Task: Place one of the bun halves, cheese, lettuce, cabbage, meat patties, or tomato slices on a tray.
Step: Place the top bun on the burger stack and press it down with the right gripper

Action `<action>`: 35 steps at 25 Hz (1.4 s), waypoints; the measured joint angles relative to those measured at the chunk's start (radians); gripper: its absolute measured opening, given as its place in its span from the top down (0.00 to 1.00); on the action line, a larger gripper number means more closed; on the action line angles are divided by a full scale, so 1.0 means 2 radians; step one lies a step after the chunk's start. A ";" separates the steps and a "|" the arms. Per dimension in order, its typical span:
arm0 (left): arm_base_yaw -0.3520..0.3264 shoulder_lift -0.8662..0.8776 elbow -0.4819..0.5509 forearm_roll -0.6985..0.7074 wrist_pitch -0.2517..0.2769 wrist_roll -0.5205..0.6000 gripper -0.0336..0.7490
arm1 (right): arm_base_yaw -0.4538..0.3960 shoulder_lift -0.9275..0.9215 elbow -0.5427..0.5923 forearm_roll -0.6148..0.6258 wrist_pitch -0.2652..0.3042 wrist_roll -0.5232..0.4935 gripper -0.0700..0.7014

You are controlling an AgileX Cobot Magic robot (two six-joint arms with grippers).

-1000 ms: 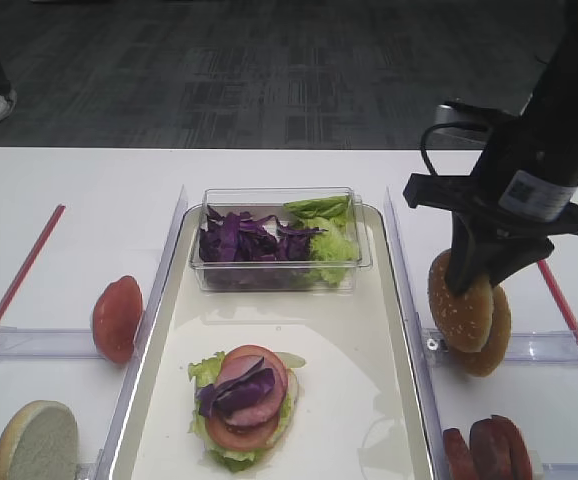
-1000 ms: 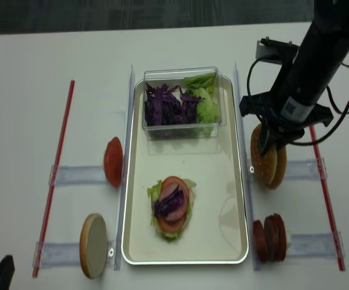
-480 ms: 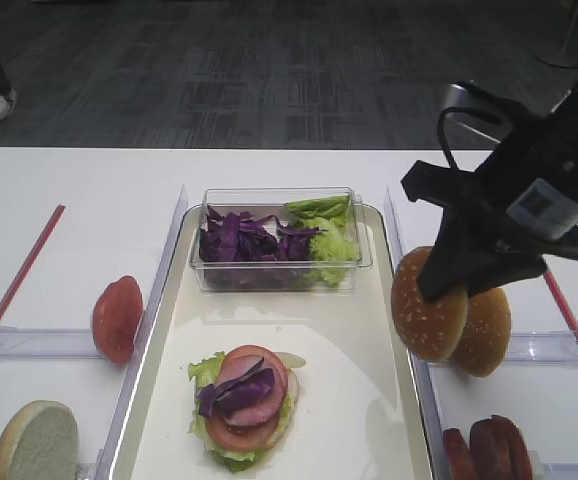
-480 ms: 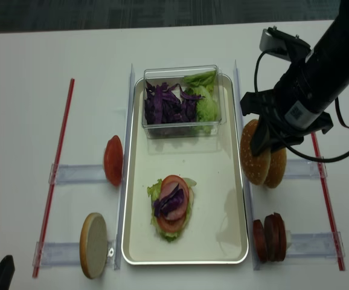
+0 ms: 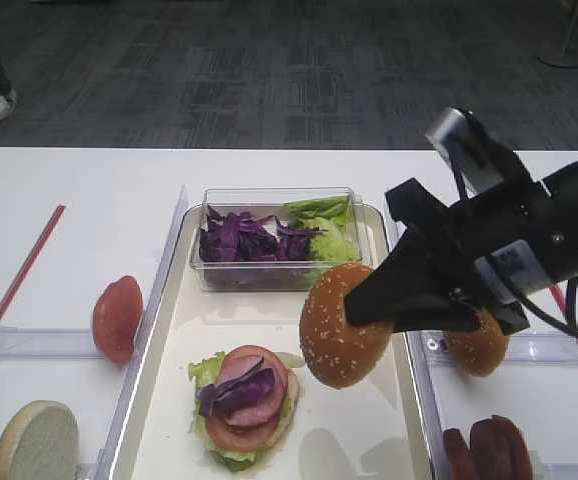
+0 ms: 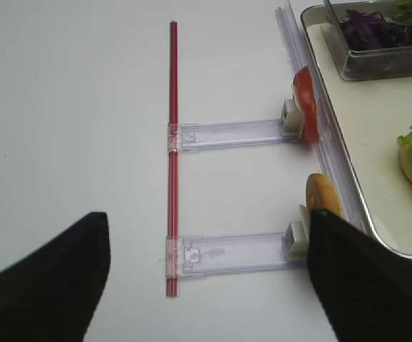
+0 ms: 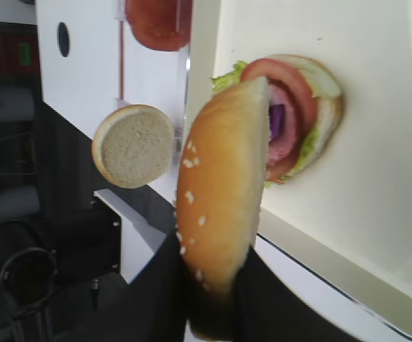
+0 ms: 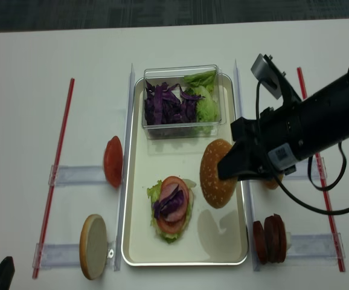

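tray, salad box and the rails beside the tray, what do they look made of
The long cream-white rectangular tray looks like glossy enamelled metal or hard plastic: its raised rim shines and its floor reflects. The small clear box holding purple cabbage and lettuce looks like thin transparent plastic, since its contents show through the walls. The clear rails look like acrylic, see-through with bright edges.

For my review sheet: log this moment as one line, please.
right tool: shut on golden-brown sesame-seeded bun top | position: above cream-white rectangular tray, beside stacked burger | bun: held on edge, not released | left tool: open, idle
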 joint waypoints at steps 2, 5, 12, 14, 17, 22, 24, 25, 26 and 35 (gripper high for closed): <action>0.000 0.000 0.000 0.000 0.000 0.000 0.27 | 0.000 0.000 0.018 0.039 -0.003 -0.033 0.69; 0.000 0.000 0.000 0.000 0.000 0.000 0.27 | 0.000 0.000 0.037 0.080 -0.007 -0.069 0.69; 0.000 0.000 0.000 0.000 0.000 0.000 0.27 | 0.000 -0.001 0.038 0.118 0.016 -0.102 0.69; 0.000 0.000 0.000 0.000 0.000 0.000 0.27 | 0.000 0.009 0.038 0.140 0.038 -0.120 0.69; 0.000 0.000 0.000 0.000 0.000 0.000 0.27 | 0.000 0.037 0.038 0.171 0.066 -0.153 0.69; 0.000 0.000 0.000 0.000 0.000 0.000 0.27 | 0.003 0.085 0.038 0.187 0.068 -0.188 0.69; 0.000 0.000 0.000 0.000 0.000 0.000 0.27 | 0.014 0.097 0.038 0.194 0.067 -0.197 0.69; 0.000 0.000 0.000 0.000 0.000 0.000 0.27 | 0.021 0.101 0.038 0.200 0.067 -0.203 0.69; 0.000 0.000 0.000 0.000 0.000 0.000 0.27 | 0.028 0.106 0.038 0.205 0.067 -0.210 0.69; 0.000 0.000 0.000 0.000 0.000 0.000 0.27 | 0.074 0.162 0.038 0.263 0.066 -0.259 0.69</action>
